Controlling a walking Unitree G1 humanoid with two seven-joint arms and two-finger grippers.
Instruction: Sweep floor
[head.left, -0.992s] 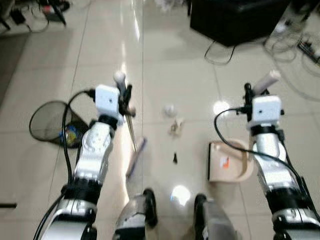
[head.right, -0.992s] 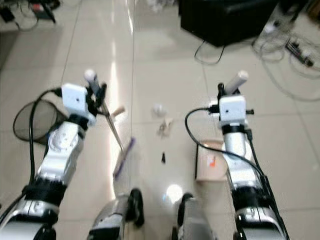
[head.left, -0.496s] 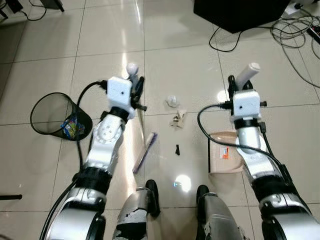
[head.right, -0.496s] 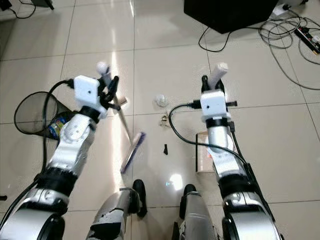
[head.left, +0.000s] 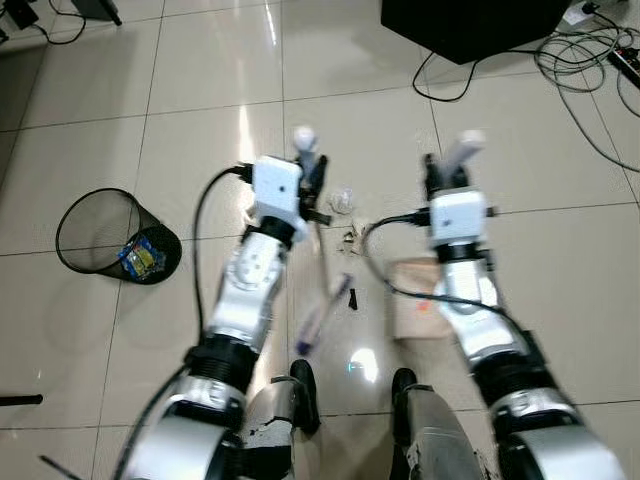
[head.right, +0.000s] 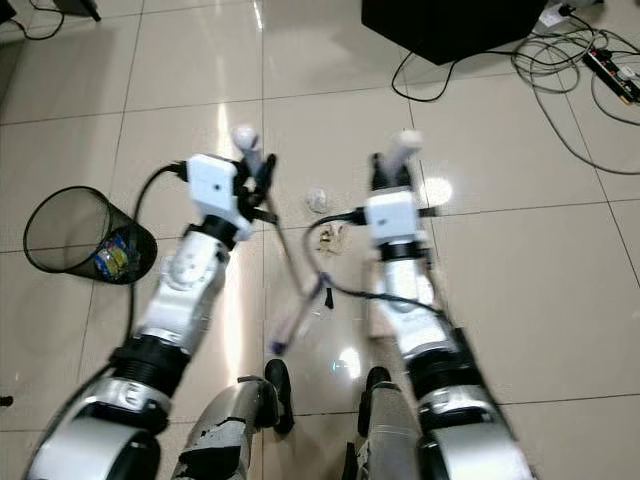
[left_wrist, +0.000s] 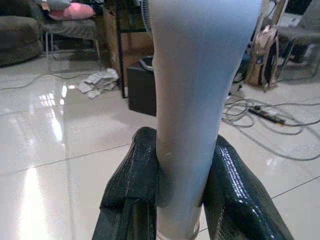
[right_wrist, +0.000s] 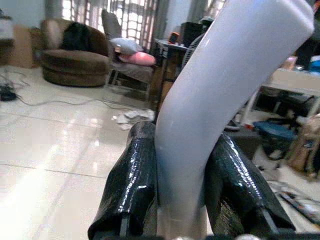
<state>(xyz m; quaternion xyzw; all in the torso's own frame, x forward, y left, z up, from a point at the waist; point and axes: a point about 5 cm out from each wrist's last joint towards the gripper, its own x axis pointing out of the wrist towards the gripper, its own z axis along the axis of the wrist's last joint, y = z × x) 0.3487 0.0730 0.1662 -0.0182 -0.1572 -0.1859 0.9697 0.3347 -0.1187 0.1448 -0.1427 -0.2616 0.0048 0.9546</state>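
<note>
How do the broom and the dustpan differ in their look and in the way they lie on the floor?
The broom has a thin stick and a narrow purple head; the dustpan is a broad beige tray. The broom's head lies between the arms, while the dustpan sits partly under the right arm. The left gripper clamps the broom's white handle; the right gripper clamps the dustpan's. Both stand close to the litter.

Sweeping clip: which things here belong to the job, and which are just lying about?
Job: broom in left gripper; dustpan, handle in right gripper; paper scraps; black bit; mesh bin.
Lying about: cables; black box.
</note>
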